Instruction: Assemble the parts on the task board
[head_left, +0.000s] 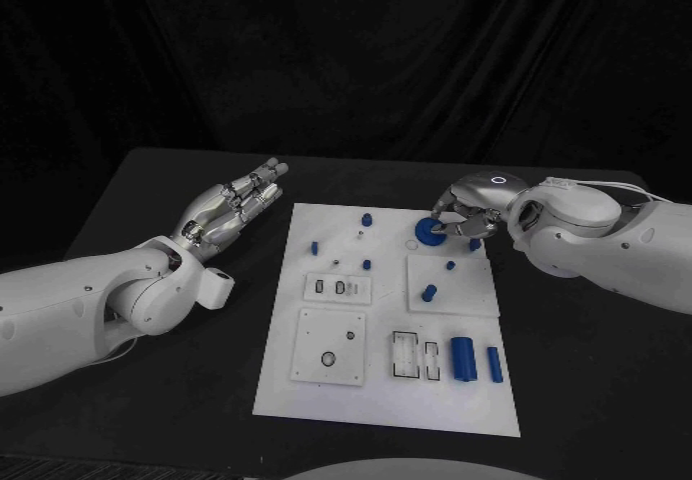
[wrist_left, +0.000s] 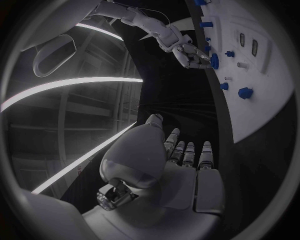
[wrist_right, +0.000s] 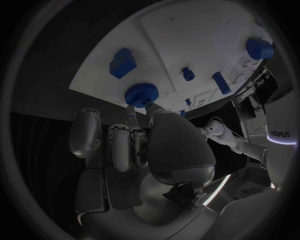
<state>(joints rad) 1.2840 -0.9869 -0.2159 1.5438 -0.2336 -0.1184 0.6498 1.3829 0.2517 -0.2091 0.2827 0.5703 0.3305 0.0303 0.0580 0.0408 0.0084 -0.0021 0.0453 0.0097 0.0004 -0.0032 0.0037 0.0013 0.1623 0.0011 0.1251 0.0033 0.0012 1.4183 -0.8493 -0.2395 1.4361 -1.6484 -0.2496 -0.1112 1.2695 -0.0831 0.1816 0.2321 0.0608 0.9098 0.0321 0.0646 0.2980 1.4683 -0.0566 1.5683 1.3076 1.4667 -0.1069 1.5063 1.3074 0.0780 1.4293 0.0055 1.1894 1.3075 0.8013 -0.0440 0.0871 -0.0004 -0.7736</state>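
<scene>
The white task board (head_left: 378, 400) lies in the middle of the black table. At its far right part my right hand (head_left: 464, 215) pinches a blue round disc with a toothed rim (head_left: 428, 231), low over the board. In the right wrist view the fingertips (wrist_right: 132, 111) touch that disc (wrist_right: 142, 94) at the board's edge, near a blue block (wrist_right: 122, 62). My left hand (head_left: 235, 208) hovers beside the board's far left corner, fingers stretched out and holding nothing; its palm (wrist_left: 181, 165) faces the board (wrist_left: 265, 85).
Small blue pegs (head_left: 365, 219) (head_left: 366, 265) stand on the board's far half. A short blue cylinder (head_left: 428, 293) stands on a raised square plate. Two longer blue cylinders (head_left: 463, 358) (head_left: 495, 364) lie at the near right, beside slotted plates (head_left: 411, 355).
</scene>
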